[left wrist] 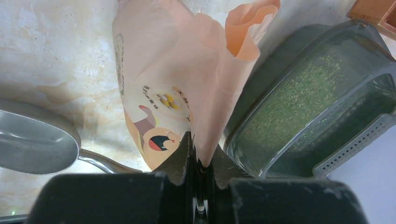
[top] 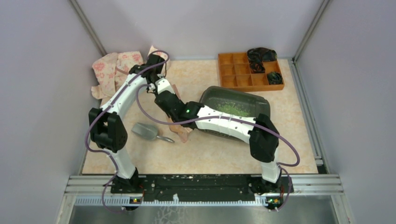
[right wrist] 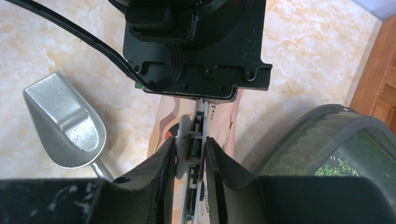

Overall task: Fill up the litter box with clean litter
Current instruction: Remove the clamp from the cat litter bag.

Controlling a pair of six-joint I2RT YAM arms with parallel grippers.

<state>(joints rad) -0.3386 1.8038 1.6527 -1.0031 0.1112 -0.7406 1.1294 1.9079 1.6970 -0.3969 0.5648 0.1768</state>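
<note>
The litter box is a dark tray right of centre, with light-green clean litter in it. It also shows in the left wrist view, with the litter spread over its floor. A peach printed paper bag is beside the box's left end. My left gripper is shut on an edge of the bag. My right gripper is shut on a white spring clip at the bag, just below the left gripper's body. In the top view both grippers meet near the bag.
A grey metal scoop lies on the table left of the bag; it also shows in both wrist views. An orange organiser tray stands at the back right. Pink floral cloth lies at the back left.
</note>
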